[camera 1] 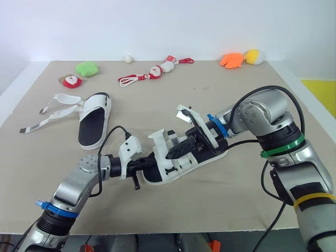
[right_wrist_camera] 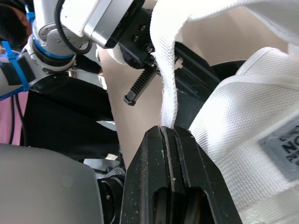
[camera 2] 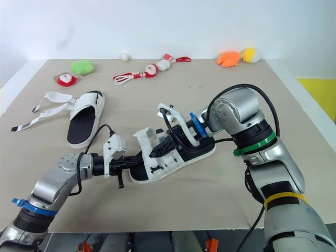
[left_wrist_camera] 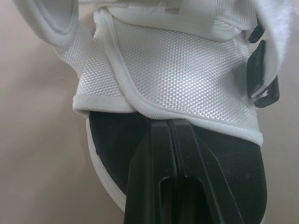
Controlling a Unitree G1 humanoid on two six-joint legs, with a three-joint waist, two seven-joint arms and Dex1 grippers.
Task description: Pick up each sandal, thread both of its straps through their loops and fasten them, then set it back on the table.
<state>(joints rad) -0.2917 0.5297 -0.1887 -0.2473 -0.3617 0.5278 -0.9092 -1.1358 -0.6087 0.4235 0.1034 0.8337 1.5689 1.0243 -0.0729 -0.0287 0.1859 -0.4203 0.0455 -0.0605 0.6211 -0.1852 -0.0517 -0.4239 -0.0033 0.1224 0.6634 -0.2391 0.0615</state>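
Mid-bench, toward the near edge: one sandal [camera 1: 176, 173], white webbing upper on a black footbed with a white sole rim, lying on the bench [camera 1: 220, 94] between both arms. Black buckle loops sit on its upper. One white strap [right_wrist_camera: 168, 84] is lifted off it.

Second sandal [camera 1: 93, 126], same make, lies far left, well apart, its straps [camera 1: 55, 110] undone and trailing left on the bench.

Left arm reaches in low from the near left, forearm pointing right. Left tool [left_wrist_camera: 162, 127] is closed, fingers pressed together, tips at the hem of the upper over the footbed. I cannot tell whether cloth is caught.

Right arm comes from the right, elbow high, forearm bent back leftward. Right tool [right_wrist_camera: 166, 131] is clamped on the lifted strap.
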